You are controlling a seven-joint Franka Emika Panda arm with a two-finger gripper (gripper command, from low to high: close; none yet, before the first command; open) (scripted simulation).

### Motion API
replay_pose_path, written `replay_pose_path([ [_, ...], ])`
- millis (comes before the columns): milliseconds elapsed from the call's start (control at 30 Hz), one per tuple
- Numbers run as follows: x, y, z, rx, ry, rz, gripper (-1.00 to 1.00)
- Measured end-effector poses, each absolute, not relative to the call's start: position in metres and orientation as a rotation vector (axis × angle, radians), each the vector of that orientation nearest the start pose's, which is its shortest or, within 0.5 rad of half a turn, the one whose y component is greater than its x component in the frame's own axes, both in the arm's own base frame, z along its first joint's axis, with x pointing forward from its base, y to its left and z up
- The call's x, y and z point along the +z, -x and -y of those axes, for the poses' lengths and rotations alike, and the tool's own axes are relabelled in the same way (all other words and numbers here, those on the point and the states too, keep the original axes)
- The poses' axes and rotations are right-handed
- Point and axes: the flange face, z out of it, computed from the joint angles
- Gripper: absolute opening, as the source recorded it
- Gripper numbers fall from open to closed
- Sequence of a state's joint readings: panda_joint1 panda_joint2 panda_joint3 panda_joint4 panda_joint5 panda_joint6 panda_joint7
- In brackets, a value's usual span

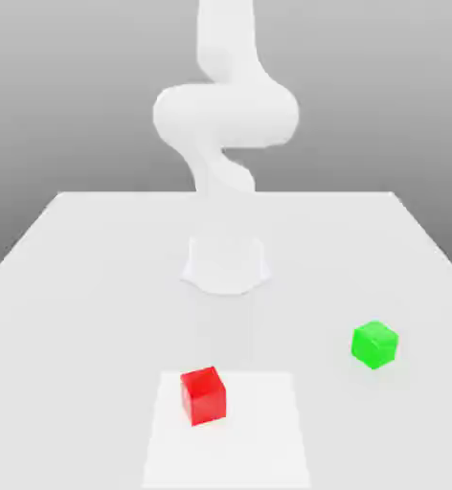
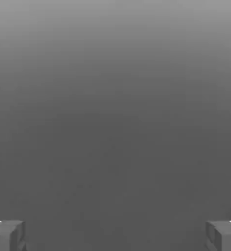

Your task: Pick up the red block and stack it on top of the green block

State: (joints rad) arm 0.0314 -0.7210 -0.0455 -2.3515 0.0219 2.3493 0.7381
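Observation:
The red block (image 1: 203, 395) sits on the white table near the front, slightly toward the exterior view's left. The green block (image 1: 374, 345) rests on the table to the exterior view's right of it and a bit farther back, well apart from it. Both cubes stand alone with nothing touching them. In the hand view my gripper (image 2: 115, 235) is open, its two grey fingertips (image 2: 9, 236) set far apart with nothing between them and plain grey background beyond.
The white arm (image 1: 226, 115) rises from its base (image 1: 226, 263) at the middle of the table (image 1: 96, 268), behind both blocks. A lighter square patch (image 1: 259, 431) lies under the red block at the front edge.

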Motion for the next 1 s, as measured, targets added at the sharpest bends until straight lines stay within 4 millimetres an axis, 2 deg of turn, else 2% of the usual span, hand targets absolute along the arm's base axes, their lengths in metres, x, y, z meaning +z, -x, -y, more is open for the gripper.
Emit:
replay_pose_path([
  [133, 0.562, -0.422, 0.021, -0.715, 2.614, -0.941, 0.00],
  [200, 0.513, -0.435, 0.022, -0.619, 2.670, -0.910, 0.00],
  [300, 0.438, -0.443, 0.022, -0.477, 2.756, -0.861, 0.00],
  [433, 0.337, -0.433, 0.021, -0.283, 2.879, -0.785, 0.00],
  [500, 0.289, -0.419, 0.023, -0.184, 2.945, -0.742, 0.00],
  [600, 0.231, -0.390, 0.031, -0.053, 3.037, -0.687, 0.00],
  [667, 0.210, -0.382, 0.034, -0.018, 3.064, -0.667, 0.00],
  [967, 0.151, -0.379, 0.032, -0.005, 3.075, -0.648, 0.00],
  [1000, 0.146, -0.378, 0.032, -0.003, 3.074, -0.650, -1.00],
])
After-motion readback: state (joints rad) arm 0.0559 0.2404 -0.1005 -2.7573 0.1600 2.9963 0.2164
